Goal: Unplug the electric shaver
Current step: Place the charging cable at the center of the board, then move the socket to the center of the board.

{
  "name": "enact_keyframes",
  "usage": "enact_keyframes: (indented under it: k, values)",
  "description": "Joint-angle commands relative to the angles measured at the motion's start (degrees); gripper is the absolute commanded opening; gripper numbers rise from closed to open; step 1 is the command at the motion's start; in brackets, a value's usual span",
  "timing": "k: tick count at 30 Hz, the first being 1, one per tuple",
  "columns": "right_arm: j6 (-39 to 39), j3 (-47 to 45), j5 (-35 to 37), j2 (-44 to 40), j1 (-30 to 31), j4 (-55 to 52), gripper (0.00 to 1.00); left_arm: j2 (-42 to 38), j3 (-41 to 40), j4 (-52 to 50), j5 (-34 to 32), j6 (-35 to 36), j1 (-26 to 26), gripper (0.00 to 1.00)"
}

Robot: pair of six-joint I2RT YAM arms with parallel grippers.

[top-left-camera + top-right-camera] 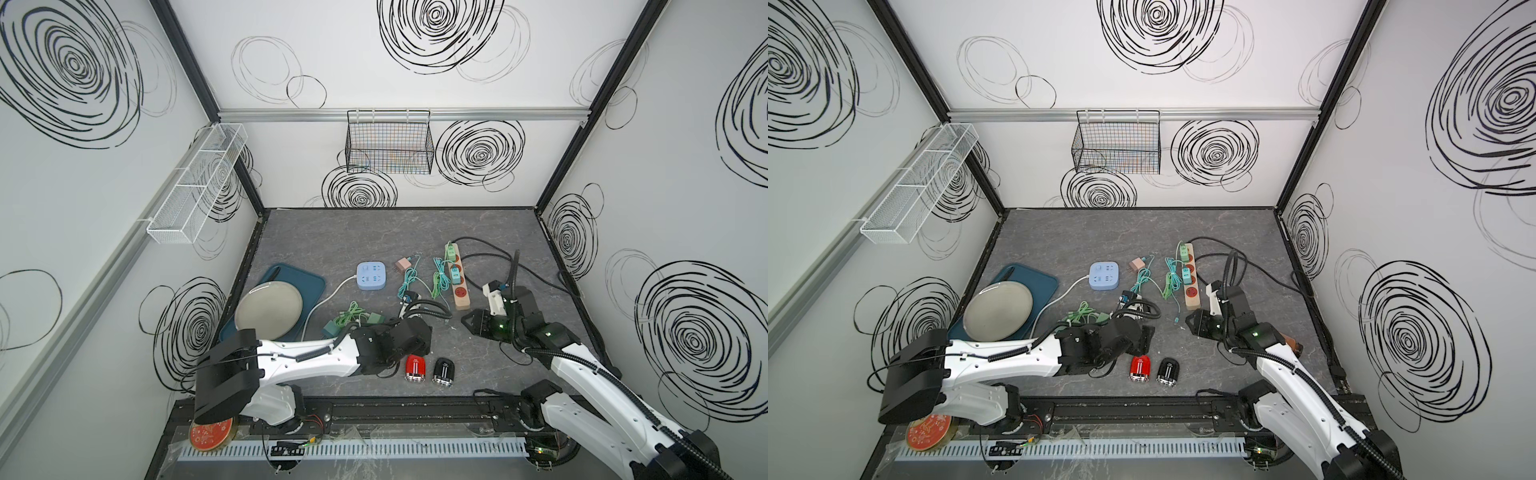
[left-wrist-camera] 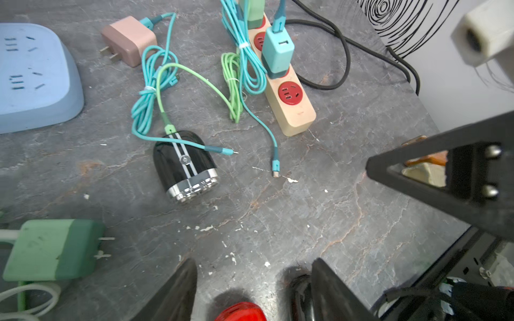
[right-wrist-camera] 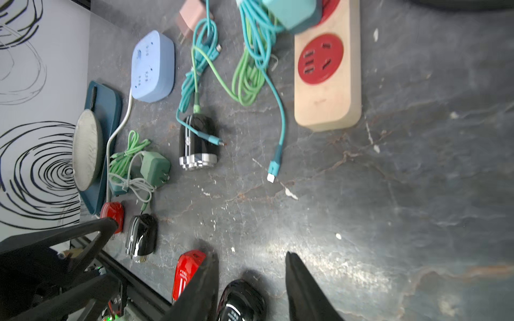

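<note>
Far left of both top views: teal tray (image 1: 291, 272) w/ a grey plate (image 1: 268, 309) on it, on the grey tabletop (image 1: 374, 232). Next right is a blue power cube (image 1: 372, 275), its white lead trailing toward the lower edge.

The left end effector (image 2: 254, 262) is at lower ctr of the top views, mostly hidden under its own wrist. In the left wrist frame its fingers are spread, nothing pinched btwn them.

The plugged black shaver (image 2: 183, 164) lies on its side at ctr-left of that frame — btwn the blue cube and the wooden power strip (image 2: 297, 122), silver head toward the lower edge. The green cable (image 2: 194, 76) is seated in its rounded end. A teal cable (image 2: 194, 144) crosses over its body, free tip just beside it.

Lower ctr of the top views, a red shaver (image 1: 415, 368) and a second black shaver (image 1: 443, 371) sit side by side nr the front rail.

Right of ctr, the right end effector (image 3: 251, 257) hovers nr the strip's closer end — fingers apart in the right wrist frame, holding nothing.
</note>
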Motion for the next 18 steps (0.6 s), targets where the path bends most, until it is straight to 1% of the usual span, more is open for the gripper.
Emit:
enact_keyframes:
  k: [1,6,11,14,18]
  values:
    - [-3.4,5.8,7.7,4.5,-0.1,-0.4,0.43,-3.1,-3.3,5.4,1.7,1.8,2.0,0.69]
    - [-6.6,15.1,15.1,17.6,0.7,-1.6,0.43,-6.6,-8.2,9.1,4.7,1.6,6.1,0.69]
    - [-11.3,25.8,20.8,30.9,1.4,-4.1,0.43,-9.0,-10.5,9.6,4.8,2.5,7.7,0.69]
    - [-12.8,29.6,23.0,36.6,2.0,-4.0,0.43,-9.9,-11.9,10.1,4.7,2.2,8.0,0.69]
    - [-13.8,33.3,26.2,41.7,2.7,-4.3,0.43,-10.9,-13.6,11.0,4.6,1.6,8.4,0.69]
